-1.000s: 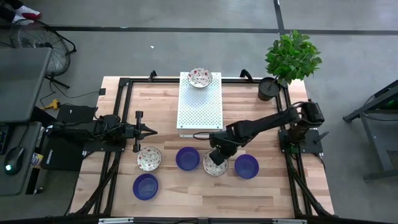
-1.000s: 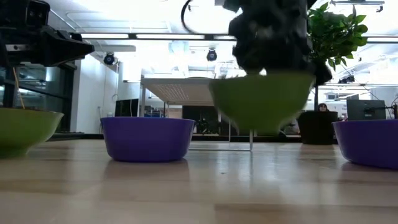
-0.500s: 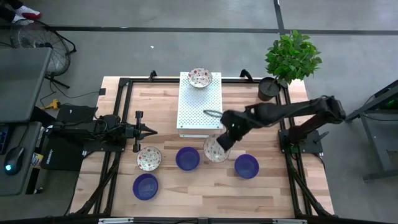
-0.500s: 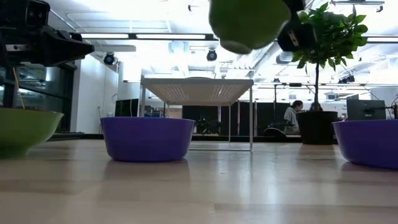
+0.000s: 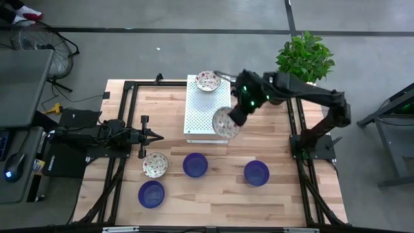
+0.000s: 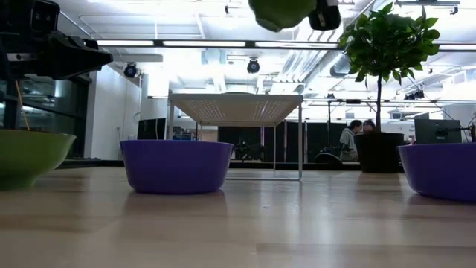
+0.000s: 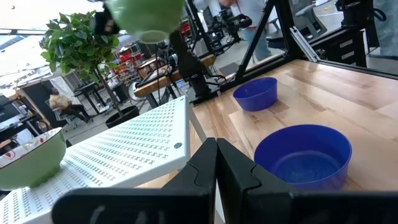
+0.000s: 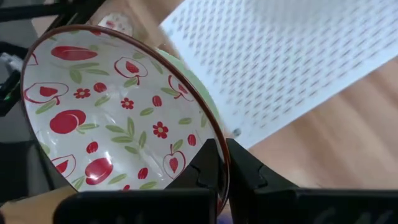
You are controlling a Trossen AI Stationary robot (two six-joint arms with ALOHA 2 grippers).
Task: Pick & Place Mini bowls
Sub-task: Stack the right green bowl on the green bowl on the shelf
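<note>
My right gripper (image 5: 237,116) is shut on a patterned mini bowl (image 5: 224,121), white inside with red fruit and green leaves, green outside, held in the air over the near right part of the white perforated platform (image 5: 207,110). The low view shows that bowl's green underside (image 6: 282,11) high up. A second patterned bowl (image 5: 207,81) stands on the platform's far edge, and a third (image 5: 155,164) on the table. Three blue bowls (image 5: 195,164) (image 5: 256,173) (image 5: 151,193) rest on the table. My left gripper (image 5: 155,135) waits shut at the table's left side. My right gripper pinches the patterned bowl by its rim (image 8: 214,146), one finger inside the bowl and one outside against the green wall. The fingers reach it from the table's right side. The bowl is lifted clear and tilted, with its inside turned partly upward.
A potted plant (image 5: 303,58) in a dark pot (image 5: 279,92) stands at the table's far right corner. Black frame rails (image 5: 129,87) run along the table's edges. People sit in the room behind (image 6: 349,138). Bare wood lies between the blue bowls (image 5: 226,171).
My right gripper has carried the patterned bowl up from the table between two blue bowls and toward the far edge, until it hangs over the white platform. The bowl has risen clear and tipped on the way. The left arm has stayed still.
</note>
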